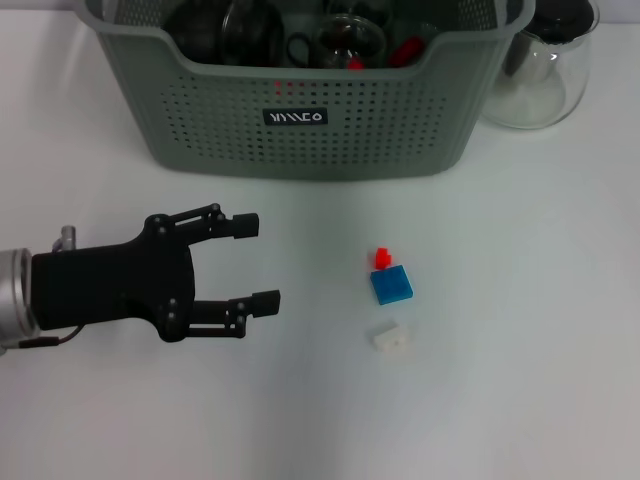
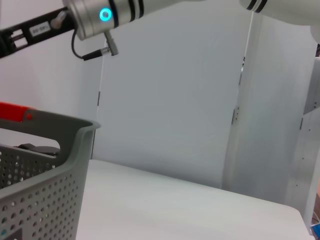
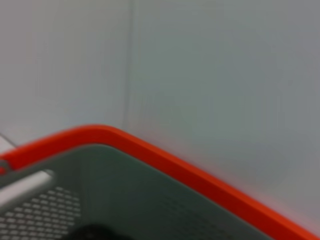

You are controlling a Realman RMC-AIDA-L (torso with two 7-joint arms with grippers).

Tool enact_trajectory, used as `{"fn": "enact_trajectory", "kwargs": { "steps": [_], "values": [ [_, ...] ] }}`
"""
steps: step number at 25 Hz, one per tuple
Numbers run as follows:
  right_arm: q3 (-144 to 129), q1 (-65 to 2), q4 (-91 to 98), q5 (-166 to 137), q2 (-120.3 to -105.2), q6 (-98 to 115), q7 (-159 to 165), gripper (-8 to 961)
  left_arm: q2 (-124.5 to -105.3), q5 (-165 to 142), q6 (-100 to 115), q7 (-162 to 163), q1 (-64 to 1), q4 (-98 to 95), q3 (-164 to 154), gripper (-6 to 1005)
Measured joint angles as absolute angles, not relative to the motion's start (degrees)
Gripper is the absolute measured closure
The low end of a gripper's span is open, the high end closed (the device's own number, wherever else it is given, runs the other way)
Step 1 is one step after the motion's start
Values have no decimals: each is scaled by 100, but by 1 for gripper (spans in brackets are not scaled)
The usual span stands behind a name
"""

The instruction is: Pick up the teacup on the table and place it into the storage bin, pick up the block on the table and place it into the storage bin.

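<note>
The grey-green storage bin (image 1: 300, 120) stands at the back of the table, and its corner shows in the left wrist view (image 2: 50, 175). Dark items, a clear glass piece (image 1: 350, 40) and red bits lie inside it. I see no teacup on the table. A blue block (image 1: 391, 285) lies in front of the bin, with a small red block (image 1: 382, 257) touching its far side and a white block (image 1: 391, 338) just nearer. My left gripper (image 1: 255, 262) hovers open and empty, well to the left of the blocks. My right arm (image 2: 105, 14) reaches over the bin, its gripper unseen.
A clear glass pot (image 1: 545, 70) with a dark lid stands at the back right, beside the bin. An orange rim (image 3: 165, 160) above a grey-green wall crosses the lower part of the right wrist view. White table surface (image 1: 520, 380) spreads around the blocks.
</note>
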State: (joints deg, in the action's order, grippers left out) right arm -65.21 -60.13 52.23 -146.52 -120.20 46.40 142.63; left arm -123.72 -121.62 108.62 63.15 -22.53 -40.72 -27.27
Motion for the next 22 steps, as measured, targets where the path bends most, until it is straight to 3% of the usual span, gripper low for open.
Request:
{"fn": "enact_trajectory", "kwargs": {
  "steps": [18,22],
  "values": [
    [-6812,-6259,4551,-15191,-12015,4267,14428,513,-12390,-12163,10845,6313,-2417,-3902,-2724,124],
    [-6812,-6260,4551,-15194,-12011,4253,14430,340,-12392,-12167,10861,6310,-2417,-3891,-2725,125]
  ]
}}
